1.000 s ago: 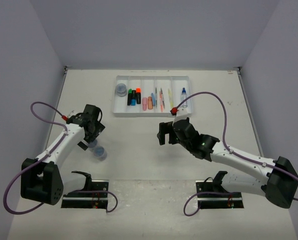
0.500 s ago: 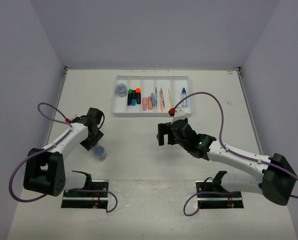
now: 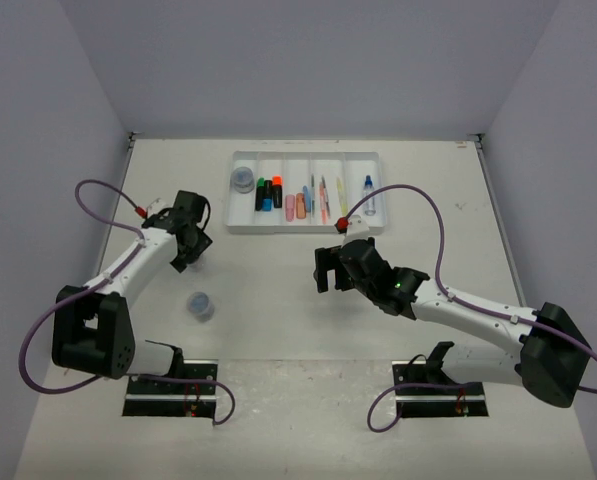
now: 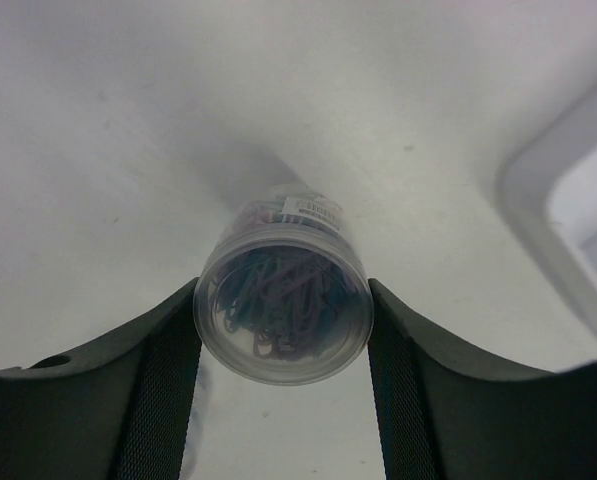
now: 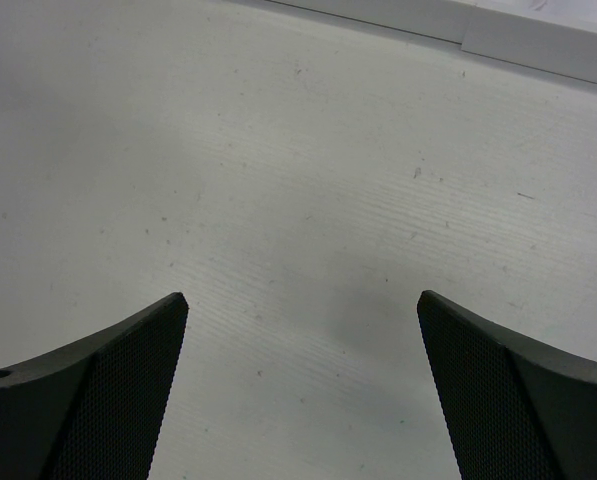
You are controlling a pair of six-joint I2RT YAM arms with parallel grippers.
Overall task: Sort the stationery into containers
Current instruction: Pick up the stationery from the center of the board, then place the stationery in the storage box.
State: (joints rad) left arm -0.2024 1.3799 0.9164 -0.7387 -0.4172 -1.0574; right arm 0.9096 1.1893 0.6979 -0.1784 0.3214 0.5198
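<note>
One shallow white tray [image 3: 298, 229], divided into five long compartments.

Three small round clear tubs with blue contents: one tub [image 3: 243, 180] in the tray's leftmost compartment, a second tub [image 3: 200, 305] outside the tray, well off its near left corner, and a third tub [image 4: 283, 310] held in the left gripper, above the table.

At least four chunky highlighters [image 3: 276, 190] in the tray's second and third compartments; they are too small to count exactly.

About three thin pens [image 3: 324, 198] further right in the tray.

One blue-capped bottle [image 3: 368, 192] in the tray's rightmost compartment.
</note>
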